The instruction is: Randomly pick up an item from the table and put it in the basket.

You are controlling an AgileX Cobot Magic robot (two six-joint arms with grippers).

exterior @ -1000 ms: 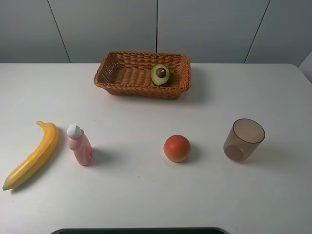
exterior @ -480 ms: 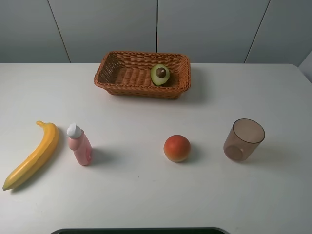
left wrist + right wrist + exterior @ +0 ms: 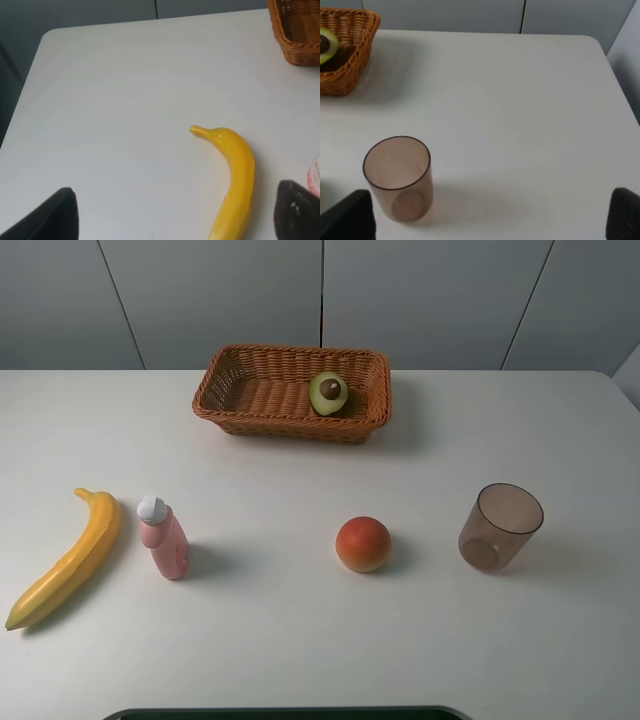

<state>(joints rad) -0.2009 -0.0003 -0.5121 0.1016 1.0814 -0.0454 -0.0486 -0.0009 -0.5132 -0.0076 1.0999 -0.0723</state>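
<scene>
The halved avocado (image 3: 328, 393) lies inside the wicker basket (image 3: 250, 408) at the back of the white table (image 3: 300, 640), in the basket's right part, pit facing up. A sliver of it shows in the right wrist view (image 3: 326, 46), inside the basket (image 3: 350, 55). Neither gripper shows in the exterior high view. My left gripper (image 3: 175, 212) is open and empty, fingertips (image 3: 55, 215) wide apart above the table near the banana. My right gripper (image 3: 490, 215) is open and empty, fingertips (image 3: 350, 217) wide apart near the cup.
A yellow banana (image 3: 65, 560) lies front left, also in the left wrist view (image 3: 232, 180). A pink bottle (image 3: 163, 537) stands beside it. A red-orange round fruit (image 3: 362, 544) sits mid-front. A brown translucent cup (image 3: 500, 527) stands front right, also in the right wrist view (image 3: 400, 177).
</scene>
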